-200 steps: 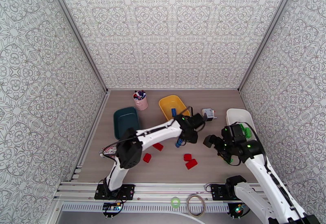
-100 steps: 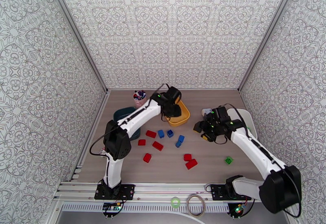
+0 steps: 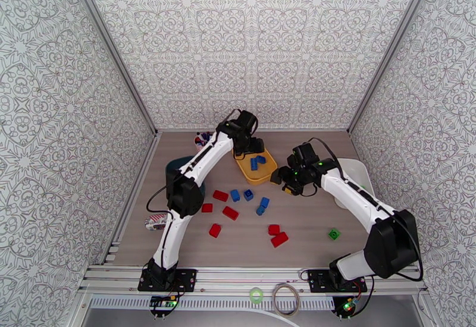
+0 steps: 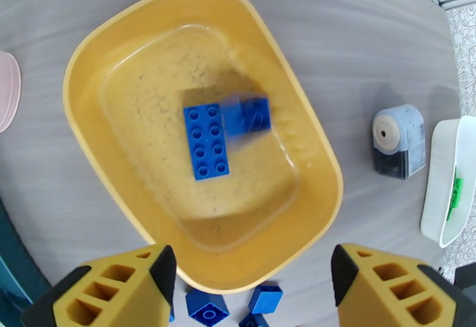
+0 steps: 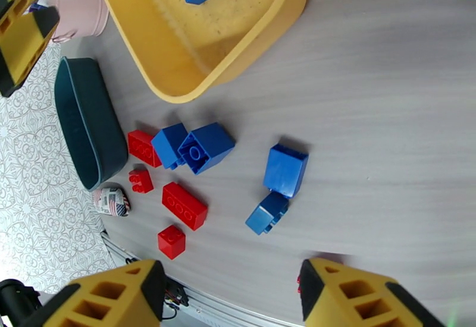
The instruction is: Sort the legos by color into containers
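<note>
Two blue legos [image 4: 205, 141] lie in the yellow tray [image 4: 77, 84], straight beneath the left gripper [image 4: 253, 272], whose jaws stand wide apart and hold nothing. The right gripper [image 5: 229, 286] is likewise spread and empty, with four loose blue bricks [image 5: 285, 170] just ahead of its jaws and red bricks [image 5: 184, 205] off towards the teal tray [image 5: 89, 120]. Something green sits in the white tray [image 4: 434, 215]. I'd say most of the sorting is left.

On the bench [image 3: 309, 227] sit a yellow tray [image 4: 119, 72], teal tray [image 5: 89, 123], white tray [image 4: 440, 185] and pink cup [image 5: 80, 10]. Red bricks [image 3: 230, 213], blue bricks [image 3: 262, 203] and a green brick [image 3: 334, 234] lie loose.
</note>
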